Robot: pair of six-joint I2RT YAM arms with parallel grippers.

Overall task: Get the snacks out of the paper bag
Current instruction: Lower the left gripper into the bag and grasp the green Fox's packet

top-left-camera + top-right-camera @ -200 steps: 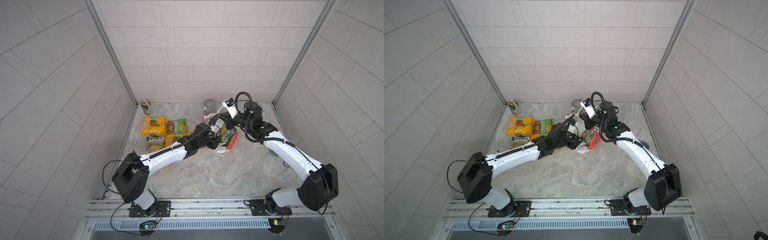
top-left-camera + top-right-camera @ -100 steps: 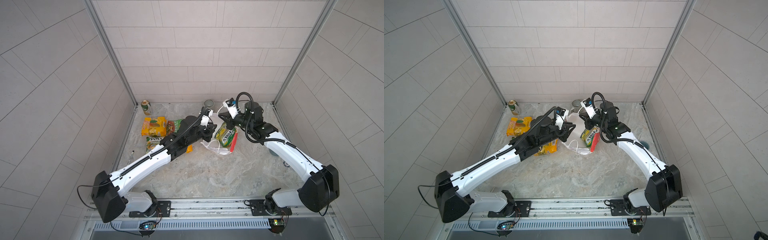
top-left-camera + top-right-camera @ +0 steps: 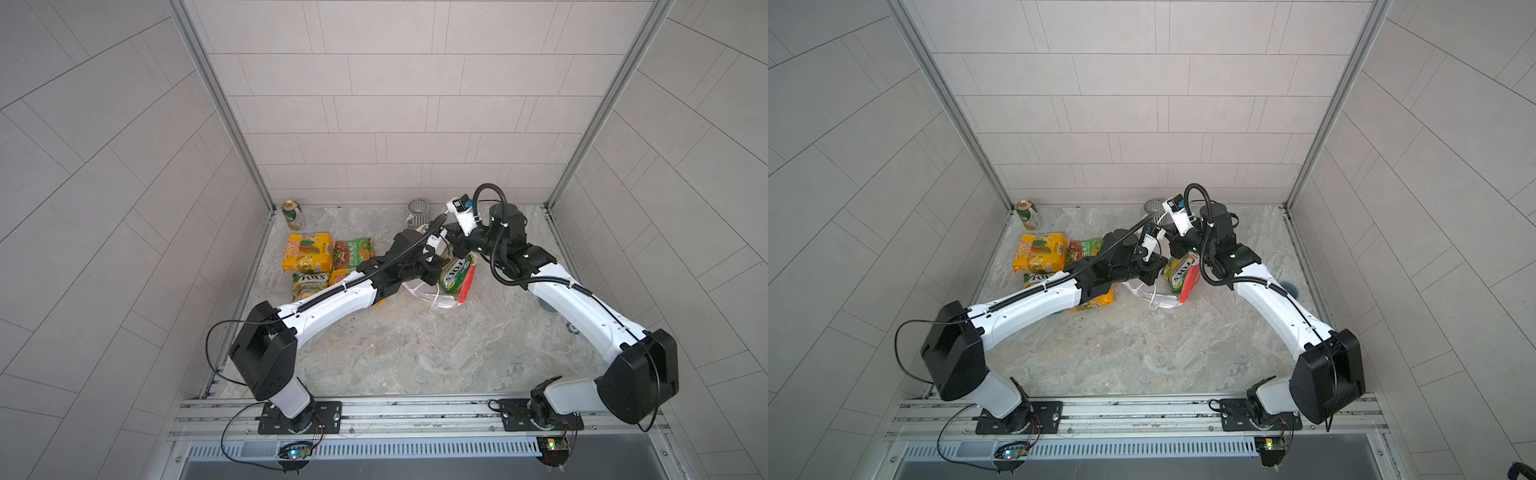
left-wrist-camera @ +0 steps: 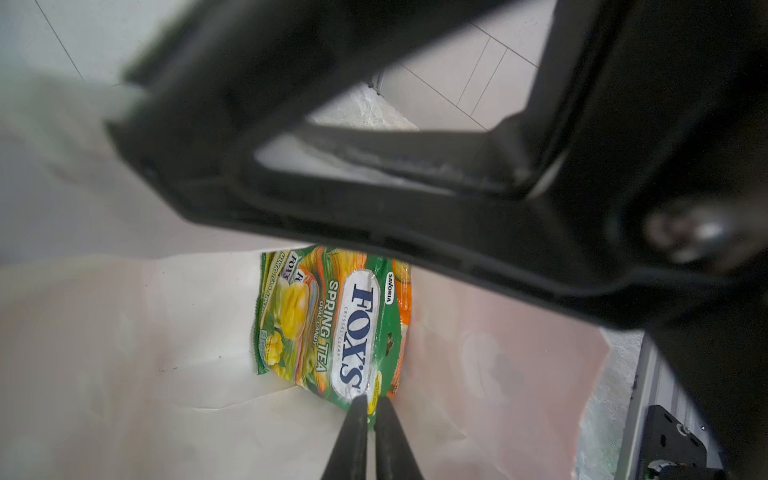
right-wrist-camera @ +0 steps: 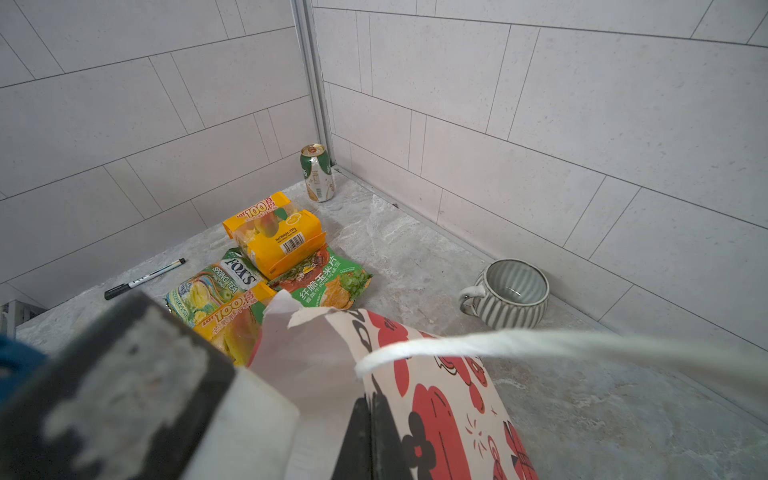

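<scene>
Left wrist view: the left pincer (image 4: 371, 405) has drawn its jaws in from half-wide to a narrow slit over the past second. Its tips are still short of the FOX'S packet (image 4: 328, 328), which lies straight ahead of them, deep inside the bag (image 4: 124, 353). There is no contact yet, so I judge it not yet a grip. An orange edge (image 4: 405, 307) shows behind the packet; whether that is another snack I cannot tell. The reach into the bag looks unfinished. What the task calls for next is reaching deeper into the bag to grip the packet, along the pincer's own line.

The right pincer (image 5: 371, 419) is closed tight on the bag's upper wall, as it was a second ago. It holds the mouth up above the left pincer, leaving room to work. The cord handle (image 5: 540, 340) trails just past its tips. Beyond them, well apart, lies the pile (image 5: 274, 245) of four packets already out.

In both top views the left arm (image 3: 332, 299) is folded at the elbow, with the forearm stretched long and low to the bag and the wrist level. Half a second ago it was folded more sharply. The right arm (image 3: 573, 299) reaches in from the opposite side, its wrist bent down over the bag.
</scene>
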